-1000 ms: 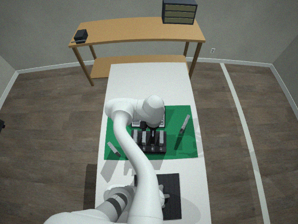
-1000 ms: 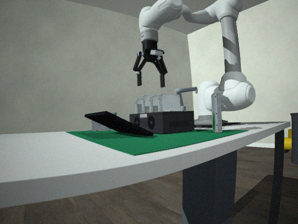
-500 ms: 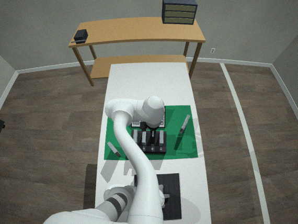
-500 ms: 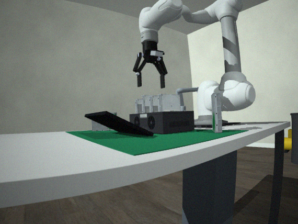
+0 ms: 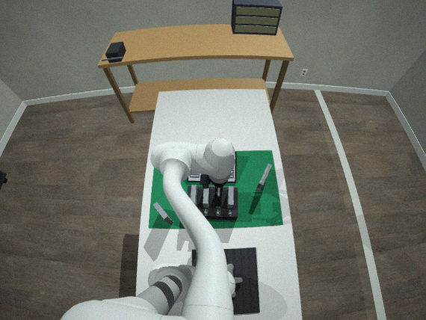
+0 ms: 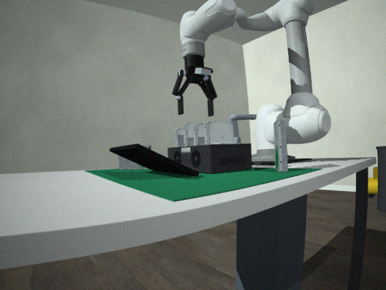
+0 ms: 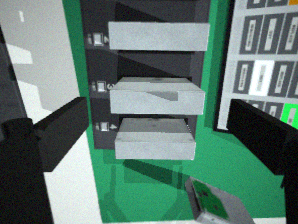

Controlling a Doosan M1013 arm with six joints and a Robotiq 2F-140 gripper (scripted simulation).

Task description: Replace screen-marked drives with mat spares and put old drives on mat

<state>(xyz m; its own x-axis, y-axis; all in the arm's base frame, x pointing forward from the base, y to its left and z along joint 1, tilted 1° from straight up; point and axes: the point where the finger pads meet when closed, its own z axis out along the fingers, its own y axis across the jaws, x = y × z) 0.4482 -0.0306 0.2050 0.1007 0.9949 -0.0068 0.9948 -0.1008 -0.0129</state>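
White arm (image 5: pixel 209 239) (image 6: pixel 298 57) arches over bench. Green mat (image 5: pixel 243 220) (image 6: pixel 176 188) (image 7: pixel 220 150) under black dock (image 5: pixel 213 214) (image 6: pixel 233 159) (image 7: pixel 100 65); bay numbers 3, 4 readable beside drives. Tilted screen (image 5: pixel 233 168) (image 6: pixel 152 159) (image 7: pixel 223 65) beside dock; tile text too small to read. Gripper (image 6: pixel 196 115) (image 7: pixel 158 112) above dock, jaws spread, nothing grasped. Two spare drives on mat: one right of dock in top view (image 5: pixel 264 177) (image 6: pixel 281 146) (image 7: pixel 220 202), other left (image 5: pixel 163 213).

Gripper a little lower over the dock

The gripper (image 5: pixel 218 189) (image 6: pixel 195 114) (image 7: pixel 158 112) has come down slightly toward the drives (image 5: pixel 231 197) (image 6: pixel 221 133) (image 7: pixel 157 102) in the dock (image 5: pixel 224 214) (image 6: pixel 231 164) (image 7: pixel 100 65), and its fingertips now hang closer above the drive tops, touching none. Behind the drives, the grey rod (image 6: pixel 244 117) shows a different outline from one second ago: its bend now lies at the left, with a leg running down from it.
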